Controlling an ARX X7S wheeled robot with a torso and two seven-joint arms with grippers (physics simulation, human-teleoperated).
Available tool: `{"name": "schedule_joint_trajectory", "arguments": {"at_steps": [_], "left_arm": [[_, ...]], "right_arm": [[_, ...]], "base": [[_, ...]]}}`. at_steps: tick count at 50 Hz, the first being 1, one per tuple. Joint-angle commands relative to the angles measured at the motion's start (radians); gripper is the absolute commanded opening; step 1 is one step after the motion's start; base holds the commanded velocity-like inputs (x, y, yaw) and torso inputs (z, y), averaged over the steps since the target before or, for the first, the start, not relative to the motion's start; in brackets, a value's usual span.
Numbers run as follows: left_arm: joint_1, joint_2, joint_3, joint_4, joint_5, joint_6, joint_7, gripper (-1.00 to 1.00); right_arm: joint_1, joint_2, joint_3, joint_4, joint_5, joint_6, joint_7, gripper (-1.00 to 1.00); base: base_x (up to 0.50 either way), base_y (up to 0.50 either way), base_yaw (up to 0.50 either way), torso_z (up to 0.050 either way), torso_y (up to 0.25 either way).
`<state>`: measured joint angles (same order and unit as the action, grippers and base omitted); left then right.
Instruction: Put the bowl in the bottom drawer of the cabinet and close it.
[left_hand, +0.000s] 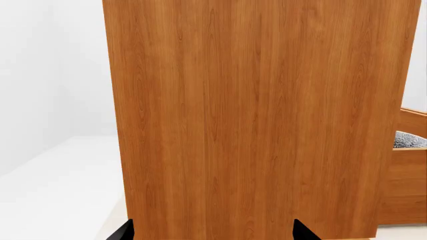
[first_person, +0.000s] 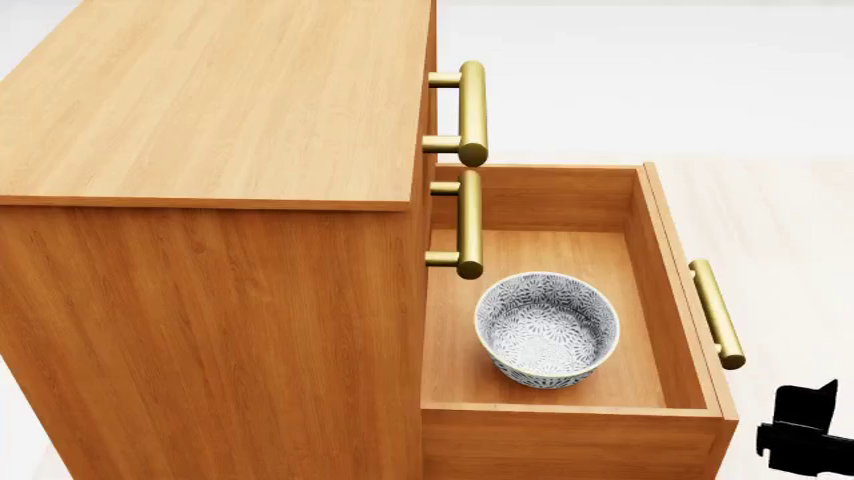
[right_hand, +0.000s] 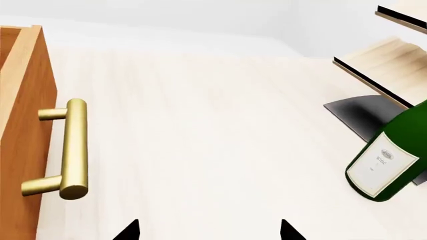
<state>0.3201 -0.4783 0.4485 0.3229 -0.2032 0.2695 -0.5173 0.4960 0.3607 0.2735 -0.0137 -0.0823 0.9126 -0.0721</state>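
Now spread wide and empty: left end effector (left_hand: 213, 232) fingertips facing the cabinet (left_hand: 260, 115) side panel, right end effector (right_hand: 208, 231) fingertips apart over pale floor, brass bar handle (right_hand: 70, 150) at 10 o'clock. Sitting upright inside the pulled-out bottom drawer (first_person: 674, 300): the bowl (first_person: 547, 328), untouched. Green wine bottle (right_hand: 390, 160) at 2 o'clock of right end effector.

Bowl (left_hand: 408, 140): left wrist view shows a sliver only, past the cabinet (left_hand: 260, 120) side. Right gripper (first_person: 809, 432): cut by head view's edge, jaws unreadable. Bottle (right_hand: 387, 160): neck out of frame, label print too small. Rack (right_hand: 380, 60): cropped.
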Motion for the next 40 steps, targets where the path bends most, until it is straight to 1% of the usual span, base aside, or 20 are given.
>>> {"name": "schedule_joint_trajectory", "arguments": {"at_steps": [1,22,40], "left_arm": [[0.000,-0.001,0.001,-0.002,-0.001,0.005,0.000,1.00],[0.000,-0.004,0.003,0.001,-0.003,0.002,-0.004,1.00],[-0.002,-0.005,0.005,-0.006,-0.005,0.008,-0.003,1.00]], "right_arm": [[-0.014,-0.007,-0.027,0.044,-0.009,-0.037,0.010,1.00],[0.002,-0.024,-0.073,0.122,-0.013,-0.078,0.019,1.00],[-0.009,-0.035,-0.103,0.108,-0.010,-0.078,0.010,1.00]], "base": [[0.00,0.00,0.00,0.000,0.000],[0.00,0.00,0.00,0.000,0.000],[0.00,0.00,0.00,0.000,0.000]]}}
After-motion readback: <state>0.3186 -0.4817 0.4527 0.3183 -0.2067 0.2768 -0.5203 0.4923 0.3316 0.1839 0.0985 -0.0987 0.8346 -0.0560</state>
